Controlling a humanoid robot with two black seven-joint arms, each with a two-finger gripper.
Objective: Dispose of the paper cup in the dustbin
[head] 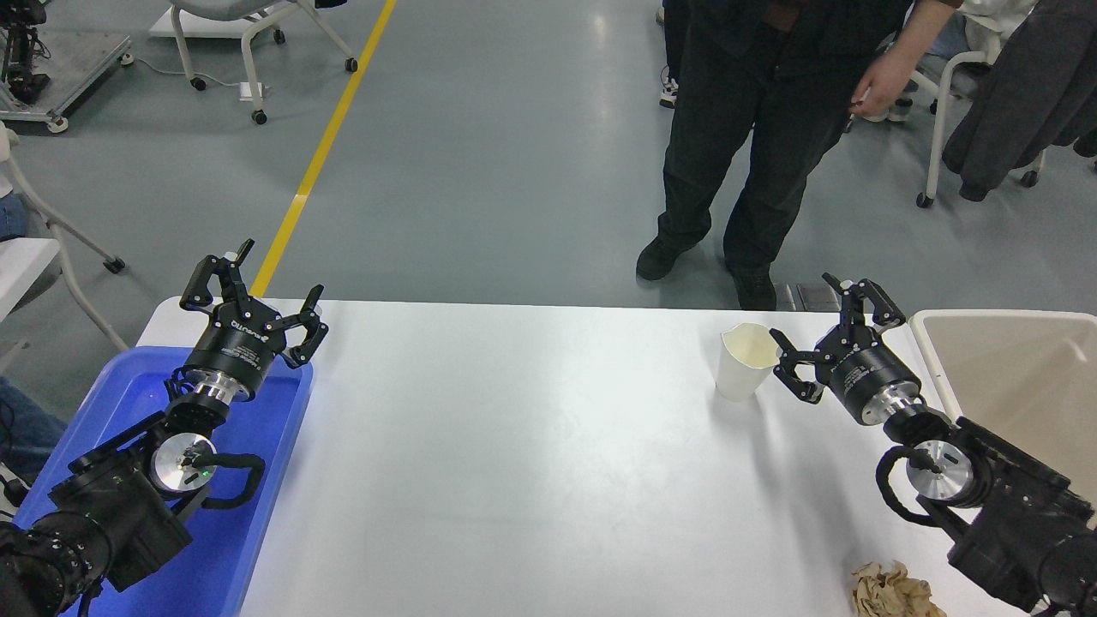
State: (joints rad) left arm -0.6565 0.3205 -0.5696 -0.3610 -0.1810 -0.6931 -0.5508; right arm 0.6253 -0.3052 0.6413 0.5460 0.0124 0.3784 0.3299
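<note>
Step in hand: approach to grasp; the pick is not yet made. Your right gripper (836, 330) stands with its jaws spread wide and nothing between them. The paper cup (746, 361) stands upright on the white table (514, 446), just beside the left-hand jaw tip and outside the jaw gap, its open mouth up. I cannot tell whether that tip touches the cup wall or only lies close to it.

The dustbin (930, 343) sits on the opposite side of the jaws from the cup, near the wrist, its mouth open.

Your left gripper (257, 296) is parked over the blue tray (283, 446), jaws open, holding nothing.

Next move, in my judgement: shift the jaws sideways so the cup falls between them, then close gently, since a thin paper wall will likely crush or tip. A crumpled brown paper wad (891, 591) lies to the left of the arm; leave it.
</note>
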